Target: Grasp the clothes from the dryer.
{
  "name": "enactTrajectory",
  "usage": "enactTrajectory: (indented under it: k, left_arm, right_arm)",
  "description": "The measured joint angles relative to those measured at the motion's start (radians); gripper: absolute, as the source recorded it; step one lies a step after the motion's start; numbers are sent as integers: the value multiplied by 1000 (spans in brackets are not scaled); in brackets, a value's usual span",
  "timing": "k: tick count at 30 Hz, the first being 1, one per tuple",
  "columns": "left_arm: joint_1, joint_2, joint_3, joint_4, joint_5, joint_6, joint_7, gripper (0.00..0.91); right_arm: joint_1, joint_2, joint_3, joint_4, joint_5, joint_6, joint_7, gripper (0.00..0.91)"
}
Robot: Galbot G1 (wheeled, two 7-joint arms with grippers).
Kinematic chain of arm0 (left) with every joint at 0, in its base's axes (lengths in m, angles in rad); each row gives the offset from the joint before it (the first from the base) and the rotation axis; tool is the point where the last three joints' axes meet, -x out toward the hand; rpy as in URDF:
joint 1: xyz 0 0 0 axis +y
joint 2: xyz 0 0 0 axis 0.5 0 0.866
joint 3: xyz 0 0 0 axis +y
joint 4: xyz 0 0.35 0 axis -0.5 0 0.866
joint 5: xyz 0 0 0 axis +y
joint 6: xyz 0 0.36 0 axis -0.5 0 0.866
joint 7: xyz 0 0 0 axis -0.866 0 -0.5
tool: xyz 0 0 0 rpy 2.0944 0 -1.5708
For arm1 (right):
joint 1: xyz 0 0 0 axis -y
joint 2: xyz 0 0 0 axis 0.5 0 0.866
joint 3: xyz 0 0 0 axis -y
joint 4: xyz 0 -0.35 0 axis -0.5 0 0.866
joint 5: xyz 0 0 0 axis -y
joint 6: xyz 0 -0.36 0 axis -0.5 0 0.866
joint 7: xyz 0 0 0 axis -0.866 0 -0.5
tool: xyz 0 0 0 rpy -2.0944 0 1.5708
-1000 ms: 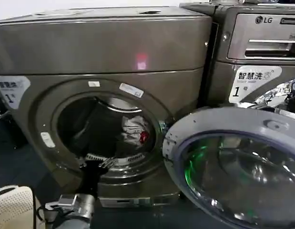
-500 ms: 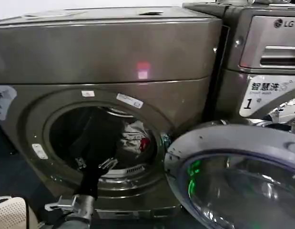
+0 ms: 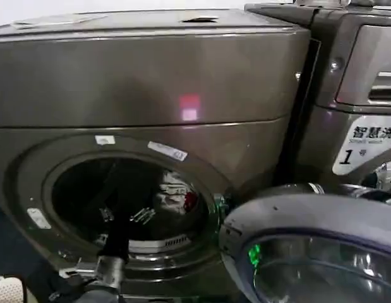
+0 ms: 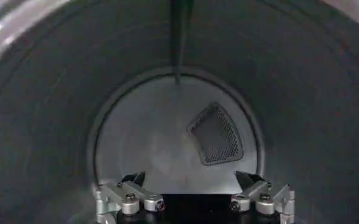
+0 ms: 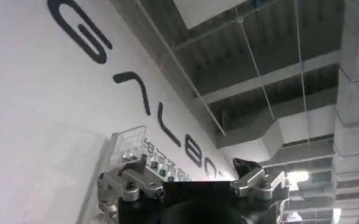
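A: Looking for the clothes [image 3: 175, 191]. Where?

B: Inside the dryer [image 3: 151, 82], at about three o'clock in the round porthole, slumped against the drum wall. Much smaller than the opening. Door [image 3: 321, 246] swung out at four o'clock, clear of the way in.

A: And the left gripper [image 3: 126, 216]?

B: Reaching in through the porthole at about six o'clock, jaws spread wide, holding nothing. Sits apart from the bundle, which lies toward two o'clock of it. From the left wrist, looks straight down the drum at the back wall and its mesh vent [image 4: 216, 134], with no fabric between the fingertips [image 4: 133, 178].

A: Right gripper [image 5: 188, 167]?

B: Parked, aimed up at a lettered wall and ceiling, jaws wide too.

A: How to expect it to handle?

B: Probably light, soft and limp, nothing fragile. Likely to sag and trail once lifted, maybe drag on the door seal. Best to pinch a thick fold near the top of the heap, not a loose edge, and close fully so as to gather several layers.

A: Which way pointing?

B: Seems to stand taller than wide, long axis roughly twelve to six, red patch low at about four o'clock on the bundle and facing the opening. Hard to tell more in the dark drum.
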Motion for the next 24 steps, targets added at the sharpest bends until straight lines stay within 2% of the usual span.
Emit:
enactTrajectory:
  k: [11,24]
  left_arm:
    - [-207,12,16,216,-31,-26,-1,907]
    - [-573,4,43,670,-52,-99,19,907]
  right_arm:
    - [-33,-8,38,-17,-9,-1,7,907]
    - [-34,-15,52,-35,-10,13,1,907]
